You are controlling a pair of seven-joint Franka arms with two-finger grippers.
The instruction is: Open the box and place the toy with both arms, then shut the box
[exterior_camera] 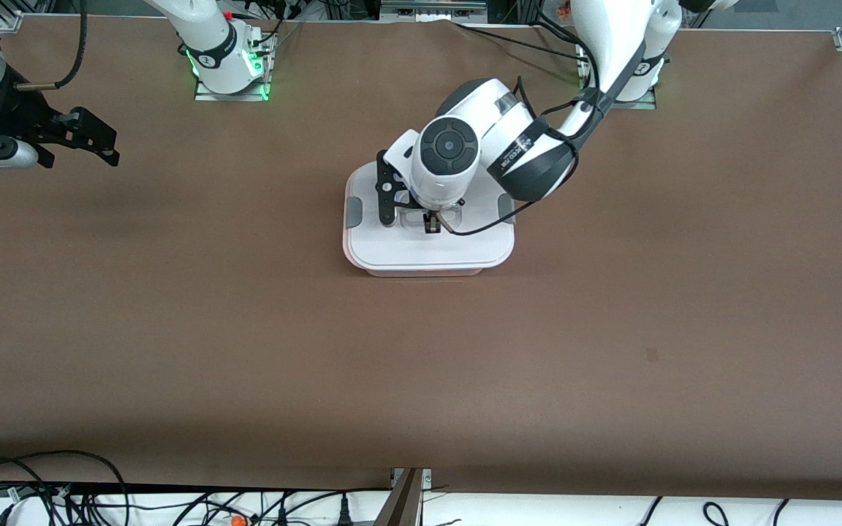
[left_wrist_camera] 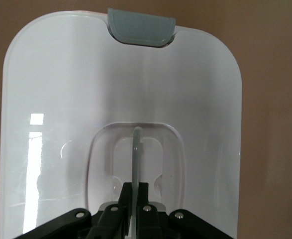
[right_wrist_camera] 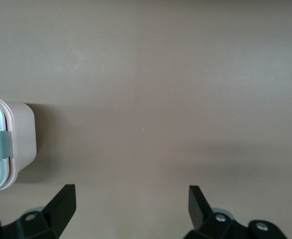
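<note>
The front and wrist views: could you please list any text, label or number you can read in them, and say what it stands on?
No text can be read anywhere.
Left arm: white lettering on its dark wrist band, too small to read.
Right arm's base: a round mark on its dark band, not legible.
Box, its lid and grey clip: no text shows.

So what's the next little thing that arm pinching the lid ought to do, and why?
Probably a small move straight up or down, though which of the two is unclear. The left gripper is shut on the clear handle in the middle of the white lid, and the lid is over the box. No toy is in view, and the right gripper waits open over bare table, so whether this opens or finishes closing the box is unclear.
</note>
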